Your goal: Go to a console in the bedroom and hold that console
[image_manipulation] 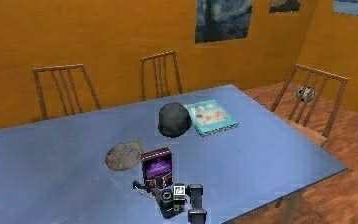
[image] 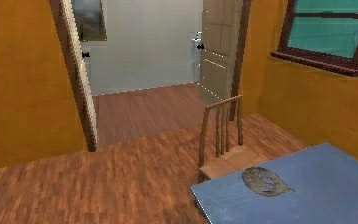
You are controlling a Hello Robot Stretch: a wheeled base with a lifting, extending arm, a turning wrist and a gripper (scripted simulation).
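Arm side view: the gripper (image_manipulation: 159, 188) is near a purple-faced box (image_manipulation: 155, 164) on the table (image_manipulation: 277, 160). Whether the fingers hold anything, I cannot tell. A base turn could sweep the box off.

A: Is any lettering to be read on the counter (image_manipulation: 277, 165)?
B: None can be made out. The cover of the teal book (image_manipulation: 212, 117) is seen as pale blotches only.
A: And the purple box (image_manipulation: 156, 163)?
B: Light marks are seen on its face, but no word or number can be told. Black marks are carried by the white squares (image_manipulation: 177, 190), nothing readable.
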